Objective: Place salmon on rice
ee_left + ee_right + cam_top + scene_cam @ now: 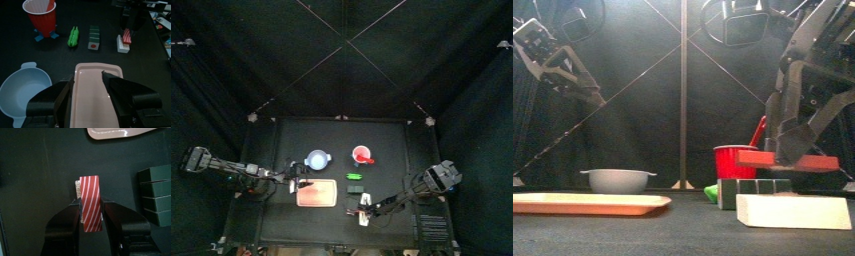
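The salmon [787, 160], a red slab with white stripes, hangs level a short way above the white rice block [794, 211] at the front right of the table. My right gripper [794, 152] is shut on it from above. In the right wrist view the salmon [90, 203] runs lengthwise between the two jaws, and a sliver of rice [77, 189] shows beside it. From the left wrist view the salmon [126, 35] and the rice [123, 46] appear far off under the right arm. My left gripper [97, 102] is open, raised over the pink tray [93, 85].
A grey bowl [617, 180] stands at the left, behind the pink tray [587, 204]. A red cup [734, 160], a green vegetable [714, 192] and a dark green block [754, 188] sit just behind the rice.
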Controlling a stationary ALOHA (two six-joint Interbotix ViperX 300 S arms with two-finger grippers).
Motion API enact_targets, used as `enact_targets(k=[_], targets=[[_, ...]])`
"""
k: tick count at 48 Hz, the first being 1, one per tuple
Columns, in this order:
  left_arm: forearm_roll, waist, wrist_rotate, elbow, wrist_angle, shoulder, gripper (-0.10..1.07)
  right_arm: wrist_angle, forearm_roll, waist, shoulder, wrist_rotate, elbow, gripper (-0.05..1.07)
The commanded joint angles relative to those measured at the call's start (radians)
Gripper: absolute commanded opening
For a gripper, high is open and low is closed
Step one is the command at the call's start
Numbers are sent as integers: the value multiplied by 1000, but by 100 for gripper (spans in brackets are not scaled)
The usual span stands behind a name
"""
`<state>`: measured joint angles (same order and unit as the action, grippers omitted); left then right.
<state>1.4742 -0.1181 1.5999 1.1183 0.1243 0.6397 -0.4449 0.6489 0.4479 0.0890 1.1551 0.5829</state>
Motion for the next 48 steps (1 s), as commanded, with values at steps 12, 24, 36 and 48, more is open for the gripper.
enact_targets(k=[12, 24, 36, 48], targets=[[0, -2, 0, -12, 2, -2, 86, 2, -2, 0, 3, -2, -32, 63], [0, -2, 0, -12, 2, 0, 86, 6, -3, 0, 18, -2, -32, 63], [0, -2, 0, -12, 2, -2, 86, 8, -2, -5, 26, -3, -35, 63], [0, -2, 0, -12, 2, -2, 86, 8, -3, -5, 26, -2, -35, 63]])
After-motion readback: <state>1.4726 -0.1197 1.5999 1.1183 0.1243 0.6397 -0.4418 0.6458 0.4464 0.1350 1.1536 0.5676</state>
